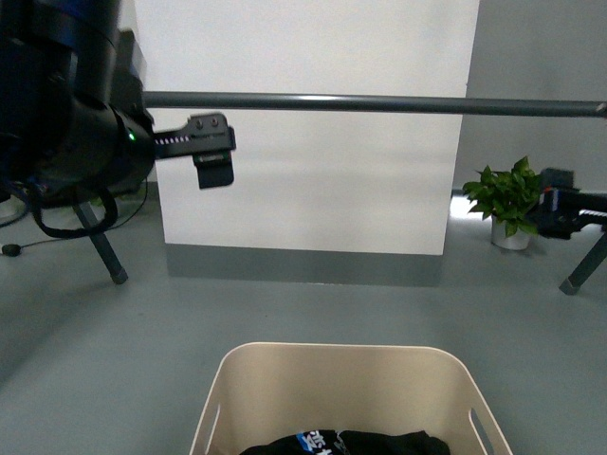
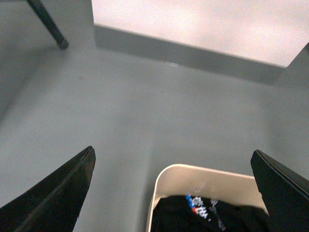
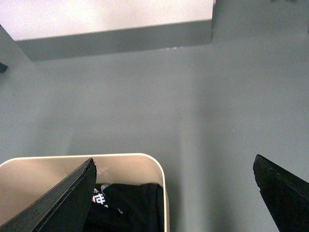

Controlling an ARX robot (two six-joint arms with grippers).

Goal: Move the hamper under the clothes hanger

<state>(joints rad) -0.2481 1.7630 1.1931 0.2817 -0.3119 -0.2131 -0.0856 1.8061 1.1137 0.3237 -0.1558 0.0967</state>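
Observation:
The beige hamper (image 1: 351,379) stands on the grey floor at the bottom middle of the front view, with black clothes (image 1: 346,443) inside. The clothes hanger's dark bar (image 1: 379,102) runs across above and beyond it, on angled legs at the left (image 1: 104,251) and right (image 1: 583,270). My left arm (image 1: 85,114) is raised at the top left, level with the bar. The left gripper (image 2: 172,152) is open above the hamper's far left corner (image 2: 203,174). The right gripper (image 3: 174,159) is open above the far right corner (image 3: 120,155). Neither holds anything.
A white wall panel (image 1: 303,190) with a grey skirting (image 1: 303,265) stands behind the bar. A potted plant (image 1: 503,199) sits at the back right near the right leg. A black cable (image 1: 11,248) lies on the floor at the far left.

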